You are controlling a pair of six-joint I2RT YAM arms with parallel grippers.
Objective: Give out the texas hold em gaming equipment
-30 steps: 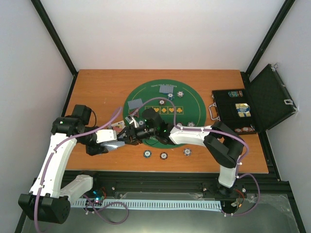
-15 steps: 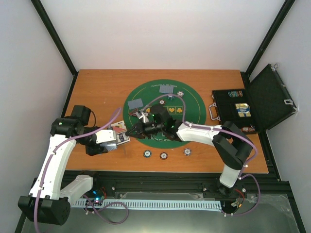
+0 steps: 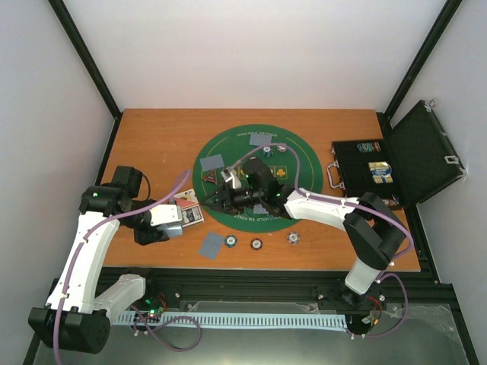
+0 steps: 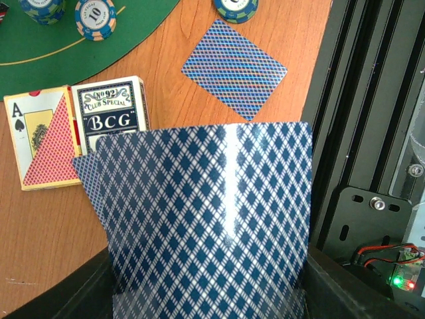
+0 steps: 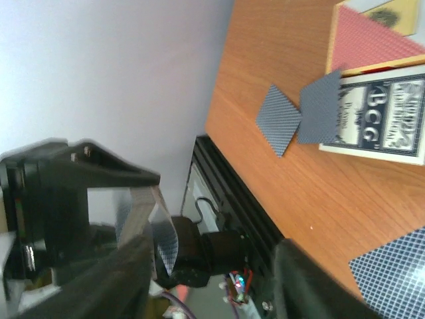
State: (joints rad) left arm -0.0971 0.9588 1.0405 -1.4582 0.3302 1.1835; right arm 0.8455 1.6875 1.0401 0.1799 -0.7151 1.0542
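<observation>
Though cards (image 4: 206, 219) hide L jaws, they're clamped on that fan | R jaws apart, empty, tips cropped.

Changes over the last second | card: a blue-backed playing card (image 3: 212, 244) now lies face down on the wooden table (image 3: 152, 144) beside the front poker chip (image 3: 230, 242), where none lay before | arm: I have drawn my right gripper (image 3: 214, 199) back from my left gripper (image 3: 173, 228) and its held cards (image 4: 206, 219) to the green mat (image 3: 300, 171), jaws parted, empty.
</observation>
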